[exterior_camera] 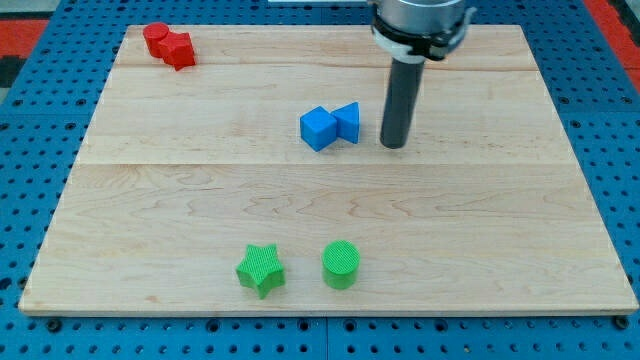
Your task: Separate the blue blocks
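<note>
Two blue blocks sit touching near the middle of the wooden board [480,220]: a blue cube [318,128] on the left and a blue triangular block [348,120] on its right. My tip [394,145] stands on the board just to the right of the blue triangular block, a small gap away from it. The dark rod rises from the tip to the arm's head at the view's top.
Two red blocks [168,44] lie touching at the board's top left corner. A green star [261,269] and a green cylinder [341,264] stand near the bottom edge. A blue pegboard [30,200] surrounds the board.
</note>
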